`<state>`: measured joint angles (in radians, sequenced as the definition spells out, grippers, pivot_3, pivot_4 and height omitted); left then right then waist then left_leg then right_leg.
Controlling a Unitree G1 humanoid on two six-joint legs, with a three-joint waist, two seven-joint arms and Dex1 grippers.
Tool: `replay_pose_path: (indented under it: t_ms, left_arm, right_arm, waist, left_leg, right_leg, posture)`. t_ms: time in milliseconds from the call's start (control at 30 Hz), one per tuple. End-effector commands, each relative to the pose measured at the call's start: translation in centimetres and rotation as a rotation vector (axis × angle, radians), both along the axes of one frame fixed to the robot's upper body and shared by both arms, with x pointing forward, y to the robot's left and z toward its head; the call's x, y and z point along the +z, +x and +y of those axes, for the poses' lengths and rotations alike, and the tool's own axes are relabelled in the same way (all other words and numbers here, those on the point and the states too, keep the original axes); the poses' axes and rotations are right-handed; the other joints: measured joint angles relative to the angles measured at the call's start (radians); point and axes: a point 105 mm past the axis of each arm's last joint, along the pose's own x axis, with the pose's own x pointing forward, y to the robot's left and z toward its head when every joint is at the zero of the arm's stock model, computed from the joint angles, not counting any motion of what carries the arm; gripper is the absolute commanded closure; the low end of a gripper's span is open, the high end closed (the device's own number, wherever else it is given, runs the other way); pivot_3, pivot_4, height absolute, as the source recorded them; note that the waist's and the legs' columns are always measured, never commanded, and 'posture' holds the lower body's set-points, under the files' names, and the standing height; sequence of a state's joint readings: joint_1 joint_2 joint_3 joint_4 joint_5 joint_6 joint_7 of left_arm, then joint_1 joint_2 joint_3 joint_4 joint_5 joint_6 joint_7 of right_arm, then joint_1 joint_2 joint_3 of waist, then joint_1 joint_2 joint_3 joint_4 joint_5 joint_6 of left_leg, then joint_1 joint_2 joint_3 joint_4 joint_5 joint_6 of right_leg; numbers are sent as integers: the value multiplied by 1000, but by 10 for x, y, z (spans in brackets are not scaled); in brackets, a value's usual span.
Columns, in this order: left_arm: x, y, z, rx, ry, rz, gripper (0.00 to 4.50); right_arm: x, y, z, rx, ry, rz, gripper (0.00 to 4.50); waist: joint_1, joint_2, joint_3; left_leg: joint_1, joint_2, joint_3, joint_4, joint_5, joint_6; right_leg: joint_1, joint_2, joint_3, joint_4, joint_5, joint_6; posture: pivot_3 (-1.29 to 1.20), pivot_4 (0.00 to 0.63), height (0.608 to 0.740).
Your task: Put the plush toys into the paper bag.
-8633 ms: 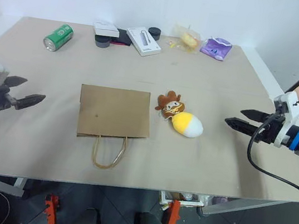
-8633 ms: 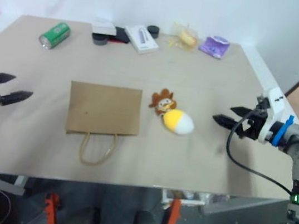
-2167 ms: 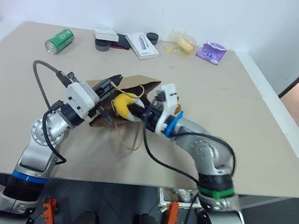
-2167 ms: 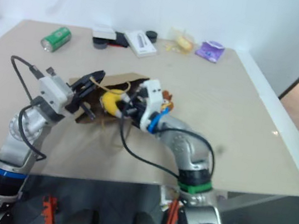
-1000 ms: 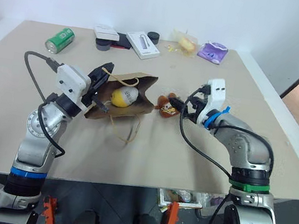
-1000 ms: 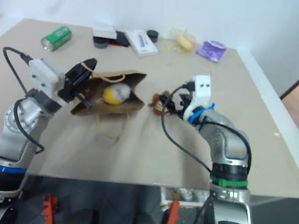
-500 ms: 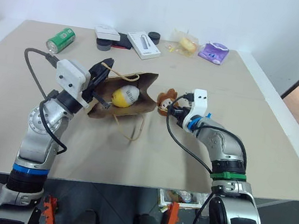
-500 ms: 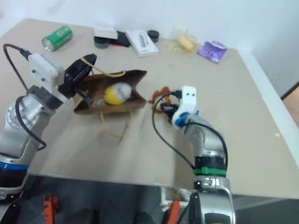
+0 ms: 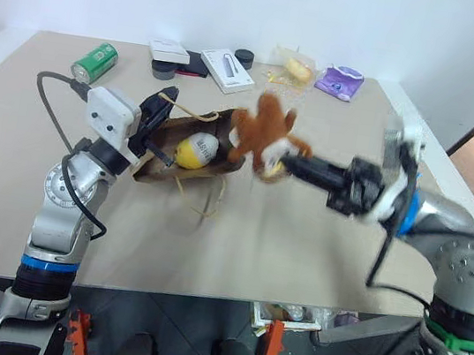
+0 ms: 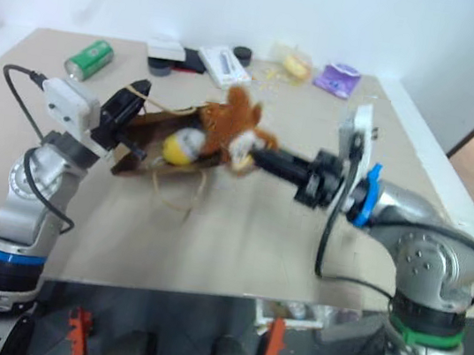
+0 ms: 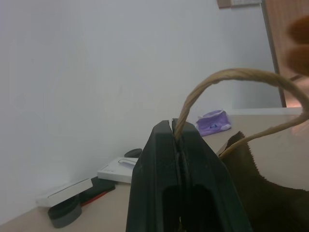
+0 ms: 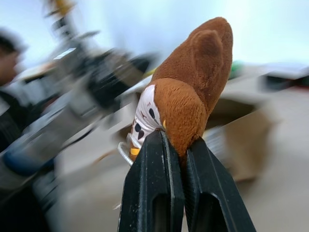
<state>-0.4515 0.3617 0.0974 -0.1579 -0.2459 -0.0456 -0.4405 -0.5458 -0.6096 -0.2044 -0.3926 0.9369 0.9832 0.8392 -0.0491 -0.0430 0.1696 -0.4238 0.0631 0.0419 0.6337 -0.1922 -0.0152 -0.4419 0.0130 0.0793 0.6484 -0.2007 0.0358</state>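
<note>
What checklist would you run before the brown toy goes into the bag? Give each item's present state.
1. Right gripper shut on the brown toy: ok.
2. Left gripper shut on the bag's handle, holding the mouth up: ok.
3. Egg toy already inside the bag: ok.
4. Brown toy off the table, raised beside the bag's mouth: ok.
5. Mouth wide enough for the second toy: cannot tell.
6. Can and the boxes far from the bag: ok.
</note>
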Motion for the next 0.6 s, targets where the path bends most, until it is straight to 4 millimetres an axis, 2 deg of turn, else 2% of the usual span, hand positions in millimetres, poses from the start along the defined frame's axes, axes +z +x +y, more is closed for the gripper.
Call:
replay_pose_path:
  t_ms: [33,167,233,467,600]
  left_arm:
    - [14,-3,1,-7,-15,-58,4500]
    - [16,-2,1,-9,-24,-56,4500]
    - [15,-1,-1,-16,-25,-55,4500]
    - [16,-1,-7,-33,-32,-55,4500]
    - [15,-2,-7,-27,-41,-52,4500]
  right_arm:
    - [-9,0,17,5,-34,14,4450]
    - [-36,36,32,-124,-87,77,4450]
    - [-43,50,38,-164,-102,94,4450]
    - [-35,79,84,-156,-78,126,4450]
    - [-26,90,119,-143,-78,122,4450]
  waist:
    - [-2,0,0]
    - [-1,0,0]
    - [0,0,0]
    - [-2,0,0]
    - [1,0,0]
  left_leg:
    - [1,0,0,0,0,0]
    - [1,-1,0,3,1,1]
    - [1,-1,0,3,2,1]
    - [0,-1,0,2,3,0]
    - [-1,0,-3,0,3,0]
  right_leg:
    - [0,0,0,0,1,-1]
    - [0,1,1,0,3,-7]
    - [0,0,1,0,3,-7]
    - [-1,1,2,0,5,-2]
    - [-1,2,-1,0,5,-2]
  posture:
    - [0,150,740]
    - [0,150,740]
    - [0,150,740]
    - [0,150,740]
    - [0,150,740]
